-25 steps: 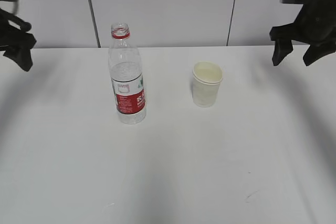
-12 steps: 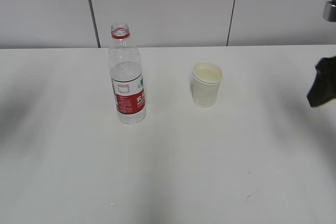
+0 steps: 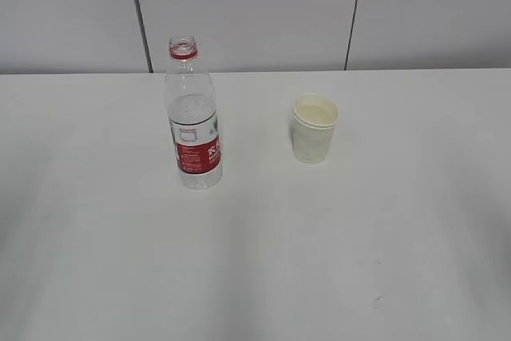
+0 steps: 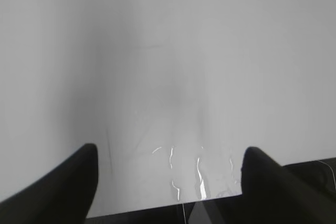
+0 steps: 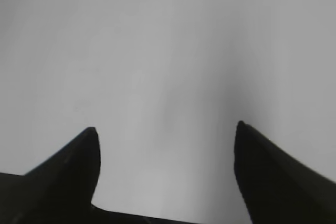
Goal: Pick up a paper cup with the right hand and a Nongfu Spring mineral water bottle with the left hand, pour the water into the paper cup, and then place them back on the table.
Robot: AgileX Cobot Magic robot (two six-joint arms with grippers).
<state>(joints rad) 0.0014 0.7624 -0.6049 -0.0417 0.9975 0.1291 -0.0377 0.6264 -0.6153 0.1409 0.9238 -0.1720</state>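
Bottle (image 3: 193,117) upright on bench (image 3: 255,261), cup (image 3: 314,128) at its 3 o'clock, apart; both arms gone from exterior since 1 s ago. Left gripper (image 4: 169,182) released, right gripper (image 5: 165,166) released, both empty: likely task finished

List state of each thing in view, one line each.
Nongfu Spring mineral water bottle: upright on the table, uncapped, partly full, ungripped.
Paper cup: upright, right of the bottle, apart from it, ungripped.
Left hand: open, empty, above bare table.
Right hand: open, empty, above bare table.
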